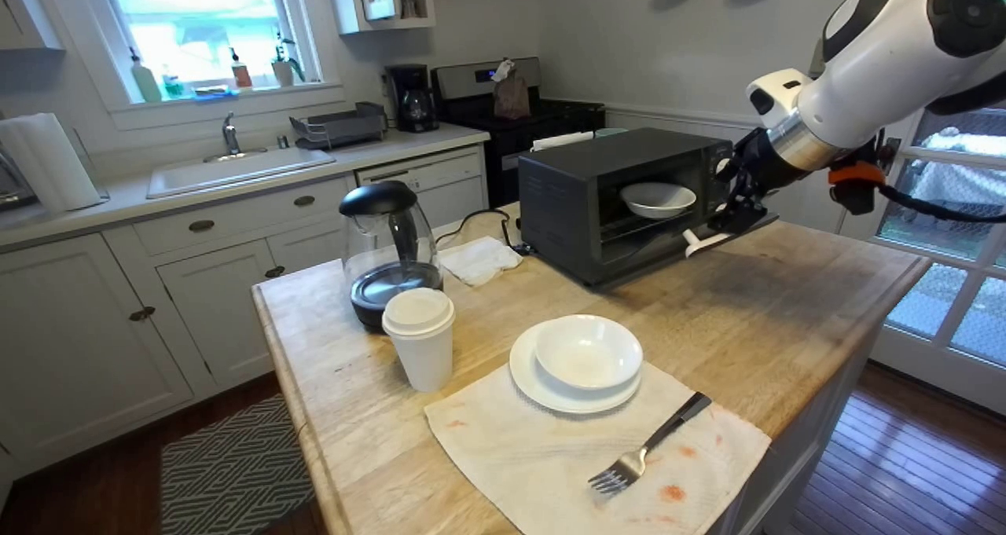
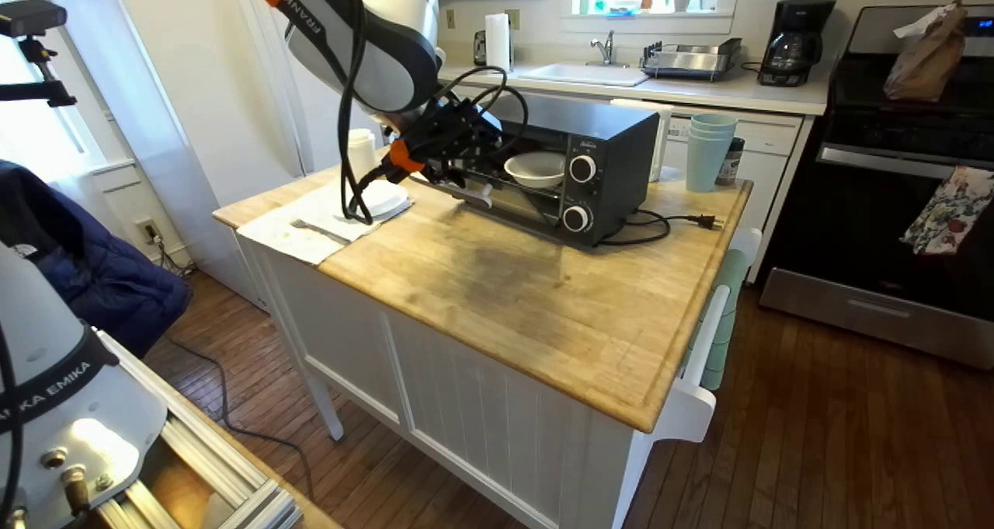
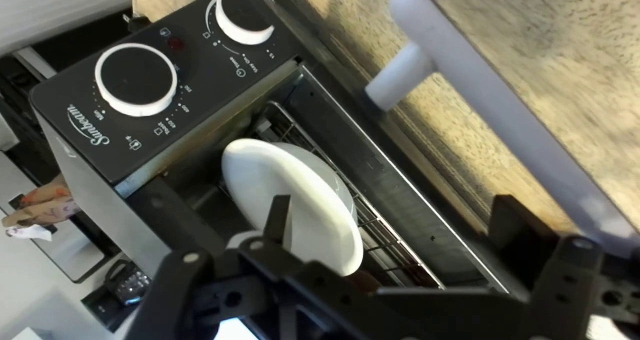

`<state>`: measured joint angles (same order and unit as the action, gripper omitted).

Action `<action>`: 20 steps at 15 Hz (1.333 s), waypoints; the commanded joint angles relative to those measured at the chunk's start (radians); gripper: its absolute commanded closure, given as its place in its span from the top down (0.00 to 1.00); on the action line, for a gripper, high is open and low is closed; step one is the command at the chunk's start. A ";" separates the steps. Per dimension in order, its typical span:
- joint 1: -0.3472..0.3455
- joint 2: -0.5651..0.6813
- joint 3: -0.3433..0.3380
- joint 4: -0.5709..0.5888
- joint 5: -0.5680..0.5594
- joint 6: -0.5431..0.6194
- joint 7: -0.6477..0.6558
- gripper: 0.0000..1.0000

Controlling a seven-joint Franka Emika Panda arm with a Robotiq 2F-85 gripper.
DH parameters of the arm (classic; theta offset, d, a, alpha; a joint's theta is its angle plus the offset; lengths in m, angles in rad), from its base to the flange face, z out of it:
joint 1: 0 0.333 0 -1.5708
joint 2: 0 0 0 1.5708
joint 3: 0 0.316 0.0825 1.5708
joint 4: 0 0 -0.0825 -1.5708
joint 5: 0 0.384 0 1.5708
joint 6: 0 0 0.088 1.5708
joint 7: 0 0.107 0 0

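Black gripper (image 3: 395, 217), spread apart and empty, hangs before the open toaster oven (image 1: 617, 154); ahead, offset toward the knobs (image 3: 135, 83), a round white bowl (image 3: 315, 210) sits inside at the knob-side end of the wire rack (image 3: 400, 238).

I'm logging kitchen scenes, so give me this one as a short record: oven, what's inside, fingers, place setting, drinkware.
Toaster oven: standing open, white handle out in front
Oven bowl: inside, on the wire rack
Fingers: open, wide apart, at the oven's mouth
Contact: cannot tell whether they touch anything
Place setting: second bowl on a plate; plate and fork on a stained mat
Drinkware: lidded cup beside glass kettle
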<state>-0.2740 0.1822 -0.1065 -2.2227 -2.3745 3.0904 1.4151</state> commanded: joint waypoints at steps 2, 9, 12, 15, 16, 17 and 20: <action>-0.005 -0.010 -0.014 0.091 -0.053 0.066 -0.117 1.00; -0.020 -0.002 0.025 0.147 -0.161 0.127 -0.227 1.00; -0.037 -0.001 0.045 0.166 -0.141 0.160 -0.310 1.00; -0.062 0.003 0.068 0.187 -0.138 0.186 -0.361 1.00; -0.073 0.006 0.078 0.196 -0.138 0.193 -0.380 1.00; -0.087 0.011 0.089 0.205 -0.138 0.201 -0.401 1.00; -0.129 0.025 0.131 0.226 -0.138 0.224 -0.443 1.00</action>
<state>-0.3439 0.2341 -0.0302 -2.0586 -2.5128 3.2591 1.0201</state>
